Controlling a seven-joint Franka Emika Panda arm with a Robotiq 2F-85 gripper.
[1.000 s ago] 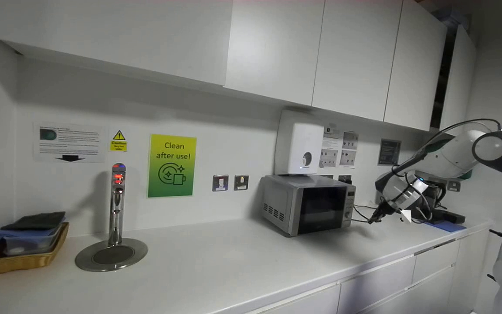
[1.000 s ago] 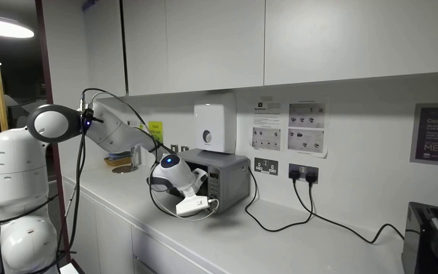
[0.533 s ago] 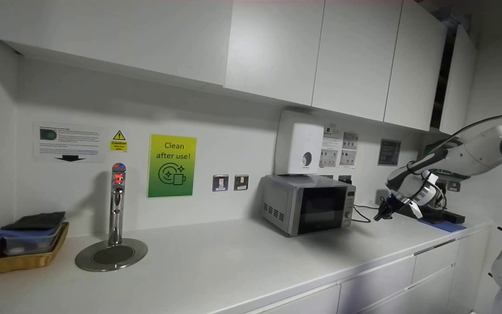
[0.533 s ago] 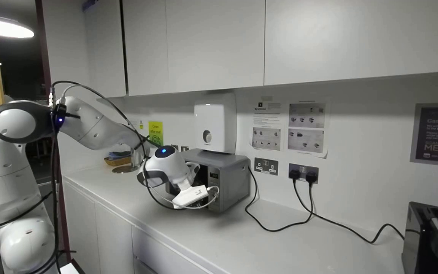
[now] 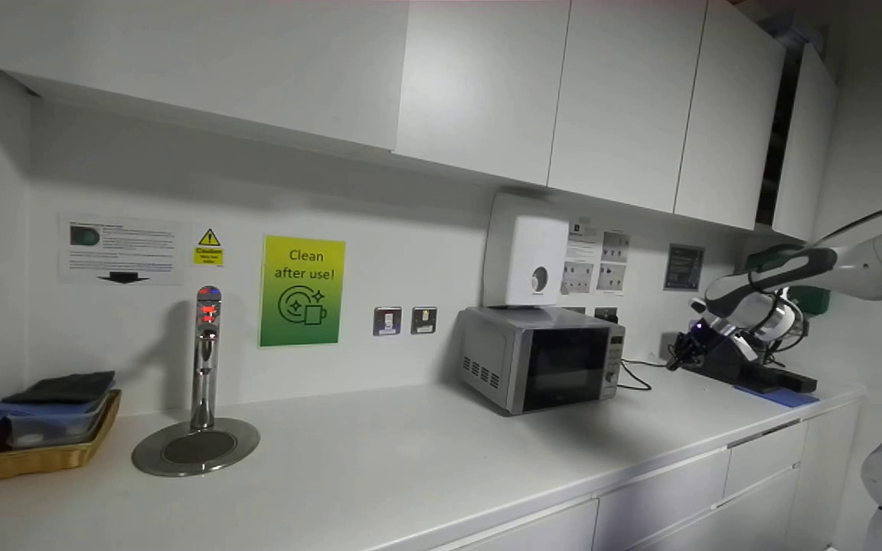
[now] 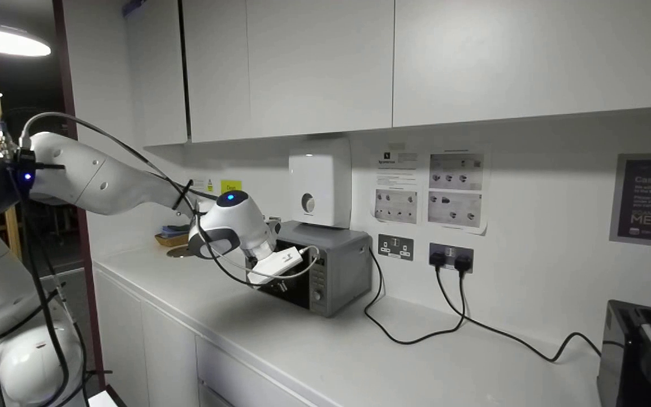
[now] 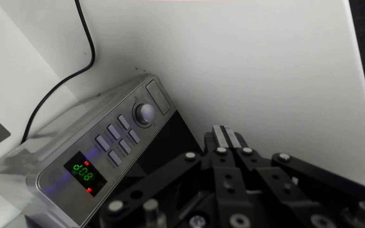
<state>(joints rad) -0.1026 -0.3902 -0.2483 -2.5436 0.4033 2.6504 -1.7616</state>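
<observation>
My gripper (image 7: pixel 227 136) is shut, its two black fingers with pale pads together and nothing seen between them. It also shows in an exterior view (image 5: pixel 676 363), raised above the counter to the right of the microwave. A grey microwave (image 5: pixel 491 356) with a dark door is the nearest thing; it shows in the other exterior view (image 6: pixel 345 277) too. In the wrist view, its control panel (image 7: pixel 119 134) lies left of the fingers. The panel has a round knob (image 7: pixel 145 113), several buttons and a lit green display (image 7: pixel 86 173). The fingers appear apart from it.
A white counter (image 5: pixel 380 467) runs below wall cupboards (image 5: pixel 479 92). A white dispenser (image 5: pixel 521 249) hangs above the microwave. A metal tap (image 5: pixel 206 360) and basket (image 5: pixel 50 455) stand at the far end. Black cables (image 6: pixel 404 341) lie behind the microwave; a dark machine (image 6: pixel 642 356) stands beyond.
The arm has drawn back and the gripper has risen a little, moving away from the microwave's front. The microwave has not visibly moved.
</observation>
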